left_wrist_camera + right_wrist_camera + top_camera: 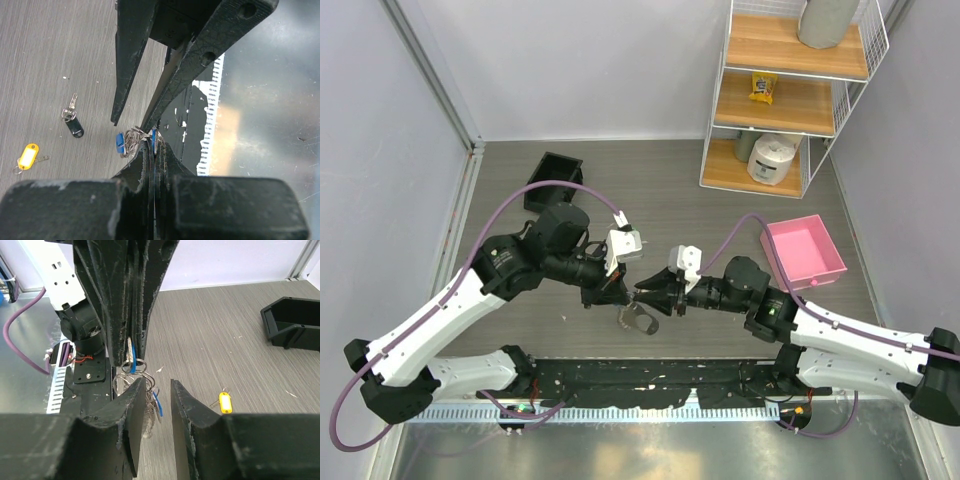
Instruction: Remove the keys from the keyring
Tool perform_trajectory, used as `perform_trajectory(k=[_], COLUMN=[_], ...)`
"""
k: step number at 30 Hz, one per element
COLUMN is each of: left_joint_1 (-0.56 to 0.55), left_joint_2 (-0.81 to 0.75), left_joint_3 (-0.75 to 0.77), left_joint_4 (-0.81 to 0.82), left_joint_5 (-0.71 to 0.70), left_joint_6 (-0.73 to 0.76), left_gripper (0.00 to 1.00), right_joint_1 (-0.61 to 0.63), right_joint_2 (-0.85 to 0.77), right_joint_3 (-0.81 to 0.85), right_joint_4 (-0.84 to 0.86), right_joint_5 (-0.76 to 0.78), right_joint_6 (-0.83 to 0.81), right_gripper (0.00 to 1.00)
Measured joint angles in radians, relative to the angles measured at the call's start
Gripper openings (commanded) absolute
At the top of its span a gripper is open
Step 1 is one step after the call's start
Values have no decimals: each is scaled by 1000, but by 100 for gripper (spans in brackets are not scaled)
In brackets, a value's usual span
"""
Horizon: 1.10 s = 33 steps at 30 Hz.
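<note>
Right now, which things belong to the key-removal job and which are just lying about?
Job: keyring, blue key, yellow key, black key, left gripper, right gripper.
Lying about: pink tray, black bin, shelf rack.

Keyring [131, 371] between left end effector [156, 147] and right end effector [158, 387], over table [720, 210]; tray [800, 250] well apart, rightward.

Keyring [135, 136] — blue key [120, 142] attached; yellow key [27, 156], black key [76, 130] apart.

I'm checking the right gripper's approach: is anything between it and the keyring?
Nothing visible. The keyring hangs from the shut left gripper, close beside the right gripper, whose jaws stand apart. The yellow-tagged key lies aside.
</note>
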Motion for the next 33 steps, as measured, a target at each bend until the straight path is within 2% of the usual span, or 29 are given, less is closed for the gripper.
perform_trajectory(k=[5, 9, 14, 24, 33], left_joint_1=[0, 0, 0, 0, 0], left_joint_2=[0, 0, 0, -2, -14], left_joint_3=[3, 10, 15, 16, 16], left_joint_4=[-1, -10, -22, -31, -26], left_joint_5=[0, 0, 2, -2, -12], left_joint_6=[-2, -2, -2, -2, -1], left_gripper=[0, 0, 0, 0, 0], right_joint_1=[11, 22, 28, 31, 35], right_joint_2=[5, 16, 20, 19, -10], right_joint_3=[1, 3, 4, 4, 0], right_joint_4=[15, 23, 27, 21, 31], right_joint_5=[-14, -26, -43, -39, 81], right_joint_6=[0, -1, -6, 7, 126], right_gripper=[33, 27, 5, 6, 5])
